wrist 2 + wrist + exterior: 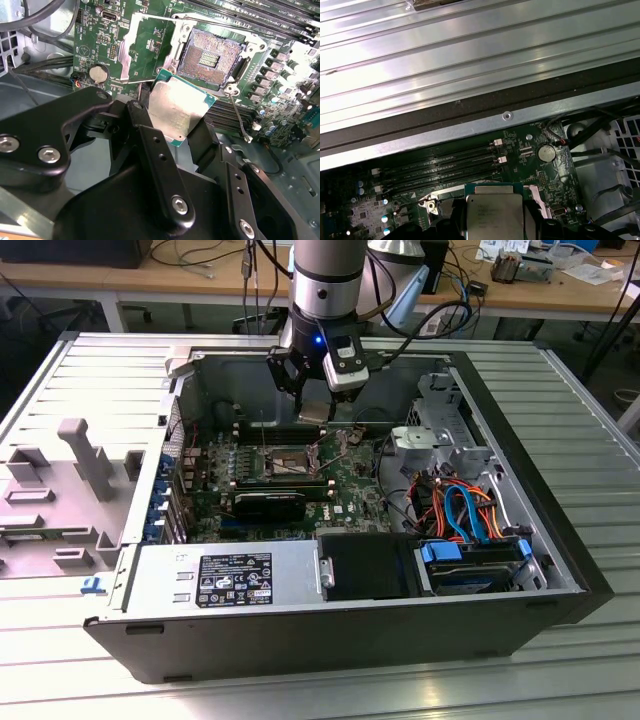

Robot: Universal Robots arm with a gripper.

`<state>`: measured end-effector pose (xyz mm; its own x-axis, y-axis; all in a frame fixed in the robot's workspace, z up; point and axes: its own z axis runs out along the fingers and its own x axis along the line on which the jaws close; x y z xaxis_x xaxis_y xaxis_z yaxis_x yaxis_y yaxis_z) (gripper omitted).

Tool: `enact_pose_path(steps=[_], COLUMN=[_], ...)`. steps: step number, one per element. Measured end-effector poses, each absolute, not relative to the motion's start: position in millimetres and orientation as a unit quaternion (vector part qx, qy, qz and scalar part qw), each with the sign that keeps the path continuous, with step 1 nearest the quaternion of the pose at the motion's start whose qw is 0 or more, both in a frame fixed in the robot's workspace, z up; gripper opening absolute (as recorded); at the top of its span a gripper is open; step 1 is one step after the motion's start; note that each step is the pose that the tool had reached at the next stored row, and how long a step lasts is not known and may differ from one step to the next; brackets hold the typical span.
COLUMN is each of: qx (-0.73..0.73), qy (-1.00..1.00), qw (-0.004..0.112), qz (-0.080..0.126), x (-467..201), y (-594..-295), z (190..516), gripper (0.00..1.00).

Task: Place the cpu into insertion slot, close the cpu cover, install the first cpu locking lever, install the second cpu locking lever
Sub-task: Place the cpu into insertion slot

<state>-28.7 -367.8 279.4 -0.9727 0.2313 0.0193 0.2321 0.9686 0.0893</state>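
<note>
holding the cpu [176, 106] tilted, tool [173, 128] clenched on its edges, near the insertion slot [210, 54]

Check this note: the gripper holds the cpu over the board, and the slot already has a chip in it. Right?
Not quite. The gripper does hold the cpu over the board, but the slot is empty: the second wrist view shows its bare contact field.

1. Even overhead light is keeping the exterior view bright, with the inside of the computer case [300, 645] sitting in mild shadow.
2. Glare is streaking along the ribbed table [470, 65] in the first wrist view.
3. The cpu [175, 107] is giving off a soft sheen in the second wrist view.
</note>
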Motion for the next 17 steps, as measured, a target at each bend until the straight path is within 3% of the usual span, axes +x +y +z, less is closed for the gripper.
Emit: enact_pose_path(steps=[17], qx=[-0.121], qy=[-0.992], qw=[0.004], qz=[-0.046], x=[-28.7], y=[-367.9], z=[279.2], gripper=[0.55])
